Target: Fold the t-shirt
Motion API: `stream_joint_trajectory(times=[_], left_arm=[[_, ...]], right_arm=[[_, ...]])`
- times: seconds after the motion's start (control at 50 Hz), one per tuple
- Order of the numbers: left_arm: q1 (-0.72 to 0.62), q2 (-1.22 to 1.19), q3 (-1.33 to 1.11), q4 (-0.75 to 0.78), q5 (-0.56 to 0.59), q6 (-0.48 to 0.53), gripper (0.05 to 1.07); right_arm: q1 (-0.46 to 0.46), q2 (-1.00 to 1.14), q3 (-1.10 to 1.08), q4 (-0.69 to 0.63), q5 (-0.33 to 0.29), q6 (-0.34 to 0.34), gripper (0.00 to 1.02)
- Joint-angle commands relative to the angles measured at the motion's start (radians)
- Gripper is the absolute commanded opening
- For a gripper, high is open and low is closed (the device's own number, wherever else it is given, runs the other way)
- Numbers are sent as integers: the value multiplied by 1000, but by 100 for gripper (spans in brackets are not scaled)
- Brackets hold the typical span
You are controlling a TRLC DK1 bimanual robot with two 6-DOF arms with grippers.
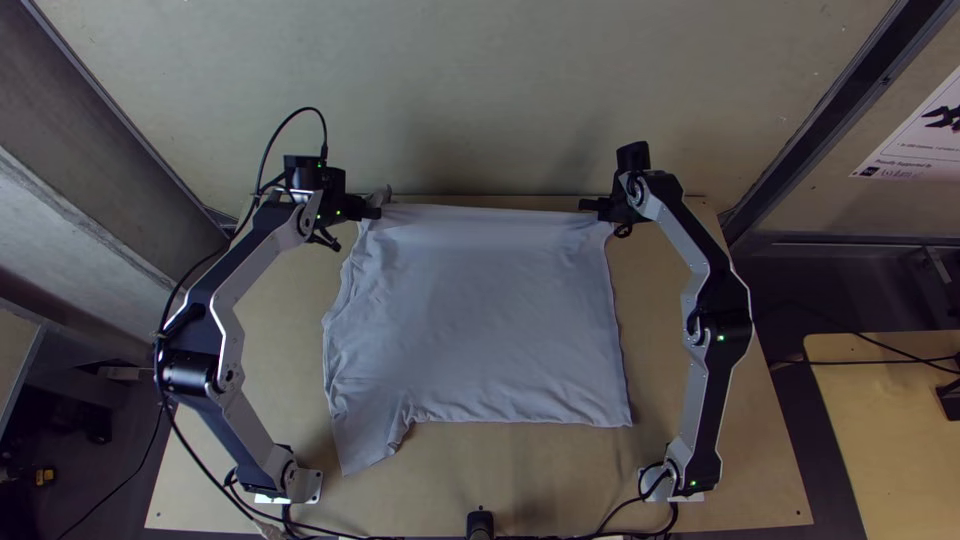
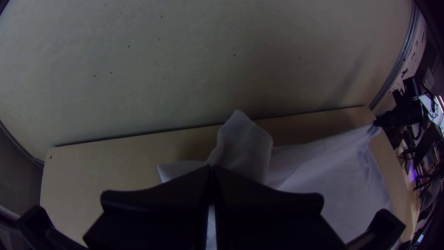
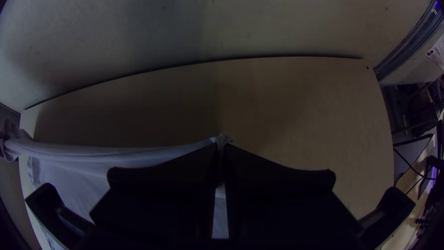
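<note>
At the left, we see the left gripper [image 1: 373, 212] with its fingers closed on the far left corner of the t-shirt [image 1: 480, 310], and a small flap of cloth [image 2: 243, 143] standing up just past the grip. Nearer us on that same side, 1 sleeve [image 1: 366, 435] juts out toward the near edge of the bench [image 1: 540, 475], lying mostly flat and not tucked in. Through the middle, the shirt's body lies spread with light creases, its far edge drawn fairly straight between the 2 grippers. At the right, the right gripper [image 1: 592, 205] has its fingers closed on the far right corner, while the near right corner lies loose on the bench. We judge that the job is at an early stage: the shirt is laid out and both far corners are in hand, but the main fold is not made. We probably have to bring the far edge over the near one, tuck the sleeve, then fold the strip smaller.
</note>
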Motion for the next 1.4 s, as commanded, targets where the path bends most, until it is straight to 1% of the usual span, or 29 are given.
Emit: stream_joint_trajectory(times=[0.0, 0.28, 0.42, 0.56, 0.76, 0.78, 0.8, 0.82, 0.86, 0.88, 0.92, 0.96, 1.0, 1.02, 1.04, 1.08, 1.16, 1.26, 1.3, 1.38], left_arm=[[6, -91, -79, 1, -4, -12, 8], [12, -193, -261, 13, -4, -13, 8], [13, -233, -353, 56, -4, -15, 8], [15, -246, -412, 82, -4, -13, 8], [18, -236, -495, 116, -12, -15, 8], [18, -232, -504, 119, -13, -15, 10], [18, -227, -510, 119, -13, -17, 13], [18, -223, -518, 119, -13, -20, 20], [18, -220, -533, 119, -15, -27, 35], [18, -218, -541, 119, -15, -27, 42], [17, -215, -551, 119, -15, -27, 56], [18, -215, -556, 118, -15, -35, 72], [24, -213, -557, 105, -13, -41, 89], [24, -212, -557, 95, -13, -43, 96], [24, -209, -553, 81, -13, -43, 101], [26, -207, -541, 50, -13, -41, 102], [32, -230, -531, 23, -12, -46, 102], [44, -292, -521, -4, 2, -53, 102], [47, -319, -516, -22, 16, -53, 102], [44, -376, -508, -60, 23, -49, 102]], right_arm=[[2, -71, -78, 6, 27, -1, 3], [17, -177, -248, 49, 36, 2, 3], [33, -223, -354, 94, 36, 7, 3], [49, -255, -440, 128, 37, 8, 3], [63, -263, -517, 131, 37, 33, 3], [63, -263, -524, 131, 37, 33, 3], [65, -263, -532, 131, 37, 33, 3], [66, -264, -540, 131, 39, 33, 3], [68, -267, -553, 131, 40, 33, 3], [68, -272, -560, 131, 42, 33, 5], [69, -286, -573, 128, 42, 34, 14], [69, -307, -590, 123, 40, 37, 29], [69, -330, -609, 118, 40, 37, 47], [69, -344, -616, 117, 40, 37, 56], [69, -356, -624, 114, 40, 39, 63], [69, -384, -638, 112, 40, 41, 72], [65, -453, -661, 112, 40, 41, 85], [54, -524, -685, 108, 28, 36, 91], [42, -537, -681, 69, 16, 33, 94], [28, -573, -678, -3, 16, 18, 94]])
